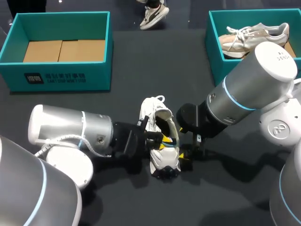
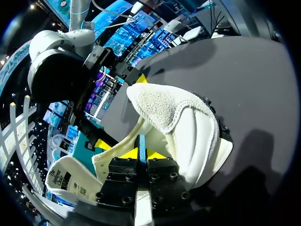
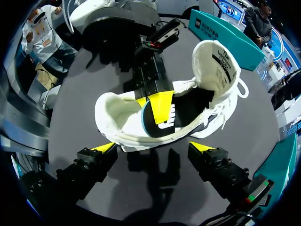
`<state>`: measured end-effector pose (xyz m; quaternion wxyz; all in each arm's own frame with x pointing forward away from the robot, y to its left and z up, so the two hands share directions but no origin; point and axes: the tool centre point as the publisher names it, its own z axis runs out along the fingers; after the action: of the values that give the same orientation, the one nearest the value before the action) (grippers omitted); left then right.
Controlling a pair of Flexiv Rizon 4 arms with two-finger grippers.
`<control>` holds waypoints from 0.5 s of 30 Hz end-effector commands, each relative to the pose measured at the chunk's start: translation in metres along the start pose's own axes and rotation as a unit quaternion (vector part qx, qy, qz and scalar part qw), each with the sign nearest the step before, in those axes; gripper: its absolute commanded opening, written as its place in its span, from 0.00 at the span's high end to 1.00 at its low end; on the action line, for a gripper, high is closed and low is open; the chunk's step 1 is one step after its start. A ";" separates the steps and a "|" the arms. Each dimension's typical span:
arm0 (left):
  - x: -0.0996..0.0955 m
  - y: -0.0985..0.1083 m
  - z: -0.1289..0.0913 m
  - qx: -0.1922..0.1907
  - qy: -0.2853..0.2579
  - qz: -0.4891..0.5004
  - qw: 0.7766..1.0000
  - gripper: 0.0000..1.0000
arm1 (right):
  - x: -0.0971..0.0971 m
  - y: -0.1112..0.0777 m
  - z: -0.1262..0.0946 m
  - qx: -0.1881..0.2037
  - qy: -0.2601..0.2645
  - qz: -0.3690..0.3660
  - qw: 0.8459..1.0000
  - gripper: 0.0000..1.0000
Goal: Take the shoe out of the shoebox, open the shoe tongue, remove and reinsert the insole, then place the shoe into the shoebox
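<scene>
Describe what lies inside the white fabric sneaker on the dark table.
Both yellow fingertips of the left gripper sit inside the white fabric sneaker, pinching a dark insole. The toe end is covered by the upper, so unseen.

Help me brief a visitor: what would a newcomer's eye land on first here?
A white shoe mid-table, the left jaws clamped on its insole, the right jaws spread open beside it. Behind, two teal boxes at the far corners: the left box shows its cardboard floor, the right box holds a beige shoe.
</scene>
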<state>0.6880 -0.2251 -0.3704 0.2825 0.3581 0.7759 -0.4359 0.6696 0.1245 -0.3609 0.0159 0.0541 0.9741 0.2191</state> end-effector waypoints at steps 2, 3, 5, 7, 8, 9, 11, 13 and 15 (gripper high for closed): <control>0.001 -0.001 0.003 0.013 -0.012 -0.015 1.000 0.92 | 0.001 0.000 0.001 0.000 -0.001 0.000 1.000 0.00; 0.000 -0.003 0.001 0.017 -0.014 -0.018 1.000 0.72 | 0.001 0.000 0.001 0.000 -0.001 0.000 1.000 0.00; -0.002 -0.007 -0.004 0.024 -0.020 -0.025 0.999 0.67 | 0.001 0.000 0.001 0.000 -0.001 0.000 1.000 0.00; -0.004 -0.009 -0.008 0.029 -0.022 -0.030 0.999 0.66 | 0.001 0.000 0.001 0.000 -0.001 0.000 1.000 0.00; -0.004 -0.011 -0.010 0.032 -0.025 -0.034 0.999 0.66 | 0.001 0.000 0.001 0.000 -0.001 0.000 1.000 0.00; -0.006 -0.012 -0.013 0.036 -0.026 -0.039 0.998 0.65 | 0.001 0.000 0.001 0.000 -0.001 0.000 1.000 0.00; -0.008 -0.015 -0.017 0.041 -0.027 -0.043 0.998 0.66 | 0.001 0.000 0.001 0.000 -0.001 0.000 1.000 0.00; -0.011 -0.018 -0.020 0.046 -0.028 -0.051 0.997 0.65 | 0.001 0.000 0.001 0.000 -0.001 0.000 1.000 0.00; -0.013 -0.020 -0.023 0.050 -0.028 -0.054 0.997 0.65 | 0.001 0.000 0.001 0.000 -0.001 0.000 1.000 0.00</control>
<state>0.6813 -0.2256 -0.3453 0.2640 0.3160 0.7643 -0.4962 0.6696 0.1245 -0.3609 0.0159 0.0541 0.9741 0.2191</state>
